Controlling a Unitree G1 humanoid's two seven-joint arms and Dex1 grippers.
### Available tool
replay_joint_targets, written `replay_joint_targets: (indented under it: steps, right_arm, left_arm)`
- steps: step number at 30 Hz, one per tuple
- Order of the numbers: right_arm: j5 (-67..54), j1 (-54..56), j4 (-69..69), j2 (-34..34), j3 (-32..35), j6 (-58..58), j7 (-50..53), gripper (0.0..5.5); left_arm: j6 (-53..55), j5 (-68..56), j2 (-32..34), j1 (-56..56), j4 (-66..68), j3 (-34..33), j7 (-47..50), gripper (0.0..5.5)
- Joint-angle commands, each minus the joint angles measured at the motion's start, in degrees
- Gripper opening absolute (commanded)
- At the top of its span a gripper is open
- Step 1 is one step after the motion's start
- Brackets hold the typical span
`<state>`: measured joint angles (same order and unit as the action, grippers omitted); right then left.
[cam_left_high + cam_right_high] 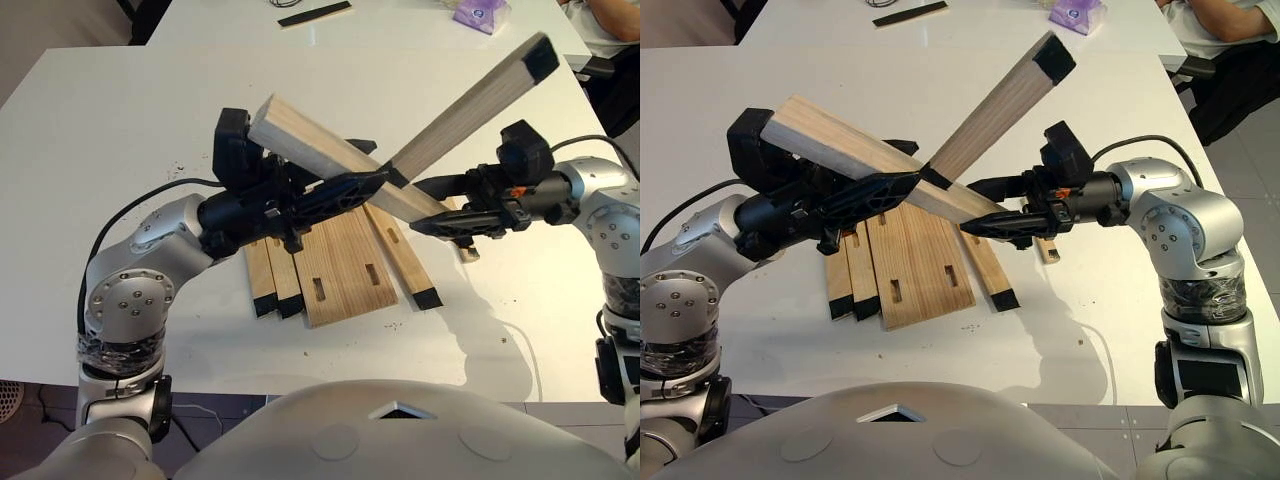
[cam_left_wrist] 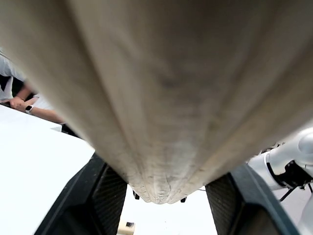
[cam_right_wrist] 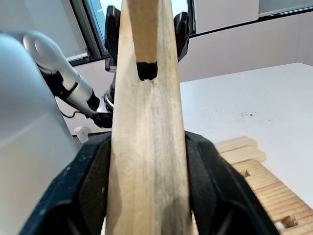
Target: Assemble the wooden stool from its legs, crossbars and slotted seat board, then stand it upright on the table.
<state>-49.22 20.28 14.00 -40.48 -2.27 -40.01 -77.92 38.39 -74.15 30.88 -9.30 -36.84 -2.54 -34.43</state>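
Note:
A pale wooden bar hangs slanted above the table, held at both ends of its lower half. My left gripper is shut on its middle, and my right gripper is shut on its lower end. A black-tipped leg rises from a hole in this bar toward the back right. The leg's dark end is its free upper end. The slotted seat board lies flat below, with two legs at its left and another leg at its right.
A small wooden piece lies by the right gripper. On the far table rest a black strip and a purple object. A black cable trails at the left. White tabletop lies open at the left and back.

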Motion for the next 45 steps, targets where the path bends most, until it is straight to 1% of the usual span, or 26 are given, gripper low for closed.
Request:
replay_joint_targets:
  steps: [1, 3, 4, 5, 7, 9, 10, 13, 16, 19, 21, 26, 29, 32, 38, 41, 45]
  right_arm:
    - [3.3, -0.7, -0.7, -0.9, -0.2, 1.7, 1.2, 2.02]
    - [5.4, 0.0, -1.1, -0.3, -1.5, 1.2, 4.5, 2.02]
    - [5.8, 0.2, -1.2, 0.0, -2.1, 0.9, 5.4, 2.02]
    - [5.7, 0.1, -1.1, 0.1, -2.4, 0.5, 5.8, 2.4]
    - [5.1, 0.0, -2.8, 0.7, -1.6, -0.3, 7.4, 2.65]
    - [6.1, 0.2, -6.0, 1.0, -0.7, -0.1, 9.6, 3.04]
    - [5.6, 0.6, -8.5, 1.1, 0.5, -0.9, 10.7, 3.09]
    - [4.0, 2.4, -16.3, 1.7, 5.7, -2.7, 14.7, 3.09]
    - [5.0, 1.6, -18.8, 0.9, 9.5, -1.8, 17.2, 3.09]
    - [4.7, -2.8, -16.3, -0.2, 12.9, -2.0, 18.9, 3.09]
    - [4.7, -5.2, -14.0, 0.1, 14.1, -2.1, 20.2, 3.09]
    - [3.2, -10.1, -7.9, 1.8, 16.5, -2.5, 23.6, 3.09]
    - [3.5, -12.2, -5.5, 2.8, 17.0, -2.3, 25.0, 3.09]
    - [4.4, -13.5, -4.2, 3.2, 16.8, -1.3, 25.7, 3.09]
    - [5.7, -14.1, -3.7, 3.3, 16.3, 0.4, 26.1, 3.09]
    - [6.6, -14.6, -3.6, 3.5, 15.6, 1.4, 26.0, 3.09]
    - [7.6, -15.0, -3.5, 3.8, 14.8, 2.6, 25.9, 3.09]
  left_arm:
    - [0.0, -1.3, 0.9, 0.6, -2.1, -0.4, -4.5, 2.12]
    - [-0.2, -1.0, 0.9, 0.9, -1.9, -0.4, -5.0, 2.12]
    - [-0.5, -1.8, 0.1, 0.4, -0.9, -1.0, -3.8, 2.12]
    - [-0.8, -2.9, -0.7, -0.3, 0.1, -1.7, -2.4, 2.12]
    - [-1.4, -4.0, -1.6, -1.7, 2.0, -3.2, -0.5, 2.12]
    - [-1.6, -2.8, -0.8, -1.3, 1.1, -4.0, -1.9, 2.11]
    - [-1.3, -2.8, -0.2, -0.6, 0.1, -4.3, -2.4, 2.11]
    - [-1.0, -2.2, 2.1, 1.7, -2.0, -6.4, -2.0, 2.12]
    - [0.0, -2.4, 7.4, 7.3, -5.2, -11.8, -2.3, 2.12]
    - [2.5, -8.4, 12.7, 14.8, -7.6, -18.8, -3.5, 2.12]
    - [4.3, -10.3, 15.4, 19.8, -8.8, -21.9, -4.8, 2.12]
    - [5.5, -7.0, 19.1, 25.9, -8.2, -26.8, -8.5, 2.12]
    - [4.0, 0.6, 20.6, 27.2, -7.5, -26.9, -12.4, 2.12]
    - [0.9, 10.0, 22.0, 28.5, -6.7, -25.1, -17.5, 2.12]
    - [-4.8, 22.3, 22.1, 29.7, -4.3, -20.9, -22.8, 2.12]
    - [-6.8, 25.4, 21.7, 28.7, -2.5, -18.9, -23.1, 2.12]
    - [-7.8, 26.4, 21.2, 27.2, -1.4, -17.0, -22.1, 2.12]
